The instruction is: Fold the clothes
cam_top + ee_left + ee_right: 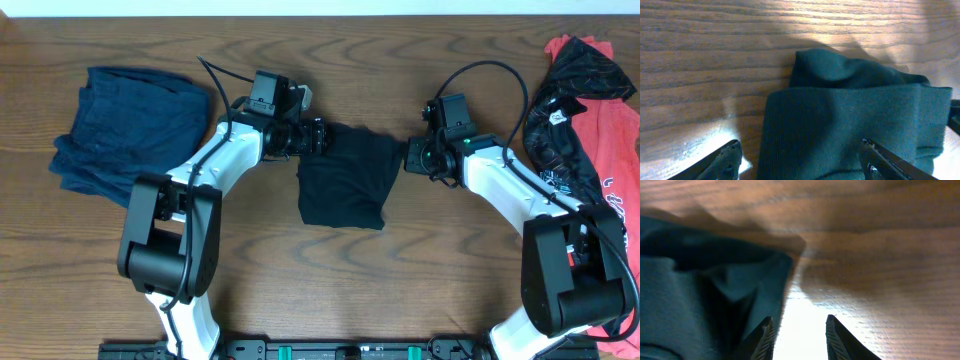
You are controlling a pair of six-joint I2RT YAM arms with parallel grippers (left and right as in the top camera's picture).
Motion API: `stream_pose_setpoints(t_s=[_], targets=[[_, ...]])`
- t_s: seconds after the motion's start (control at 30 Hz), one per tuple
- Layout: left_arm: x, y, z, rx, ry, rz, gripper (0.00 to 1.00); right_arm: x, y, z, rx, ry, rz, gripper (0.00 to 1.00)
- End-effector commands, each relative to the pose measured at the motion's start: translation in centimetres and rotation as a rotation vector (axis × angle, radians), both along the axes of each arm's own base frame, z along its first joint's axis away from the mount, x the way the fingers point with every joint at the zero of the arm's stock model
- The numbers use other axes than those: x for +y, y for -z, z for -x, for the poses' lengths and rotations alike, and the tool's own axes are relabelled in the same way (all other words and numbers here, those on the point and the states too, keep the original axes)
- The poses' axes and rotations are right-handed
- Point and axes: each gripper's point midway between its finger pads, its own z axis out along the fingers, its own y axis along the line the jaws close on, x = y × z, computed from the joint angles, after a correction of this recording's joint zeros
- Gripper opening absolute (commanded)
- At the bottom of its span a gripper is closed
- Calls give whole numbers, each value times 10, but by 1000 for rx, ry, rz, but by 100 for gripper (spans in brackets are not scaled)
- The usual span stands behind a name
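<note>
Black folded cloth garment (342, 178) is lying centre-frame; spread left gripper (799, 146) and spread right gripper (799, 321) are flanking it, seemingly for pinching.

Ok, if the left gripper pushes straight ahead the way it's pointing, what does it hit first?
The black garment. It fills the gap of the open left gripper and bunches up just ahead; the gripper's height above it is unclear.

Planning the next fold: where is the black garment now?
Overhead, the black garment lies mid-table between the left gripper and right gripper.
</note>
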Motion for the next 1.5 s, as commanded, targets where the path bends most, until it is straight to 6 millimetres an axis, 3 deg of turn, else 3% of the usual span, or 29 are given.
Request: stream_pose_setpoints(t_s=[0.0,0.1,0.2,0.27,0.43,0.47,0.7,0.83,0.97,1.03,1.07,1.2,1.3,1.47], targets=[[-2,3,-3,-13,15,-6,76,9,-1,-1,-4,-10,-36,33],[-4,5,-2,-8,17,-8,74,14,-1,-1,-11,-23,-36,32],[-9,9,0,-5,28,-9,64,22,0,-2,-22,-49,-36,32],[-12,10,0,-8,36,-8,54,26,4,-2,-18,-57,-34,32],[-21,6,-7,-55,48,7,15,28,27,1,24,-58,-27,31],[-22,4,-9,-68,48,11,14,28,32,1,34,-55,-26,31],[-37,-17,-26,-150,47,110,11,35,59,10,102,-77,-48,30],[-55,-43,-35,-217,78,237,11,34,65,13,122,-76,-42,30],[-58,-54,-46,-271,64,262,13,32,66,15,132,-74,-35,29],[-56,-51,-48,-279,45,236,16,25,69,20,152,-50,1,25],[-54,-46,-50,-277,28,211,24,19,71,23,171,-23,25,23],[-59,-27,-49,-262,22,172,38,-4,78,42,255,83,117,13],[-69,-17,-44,-249,42,171,39,-11,81,56,315,124,144,6],[-79,-2,-35,-214,64,161,40,-17,82,75,397,158,166,8]])
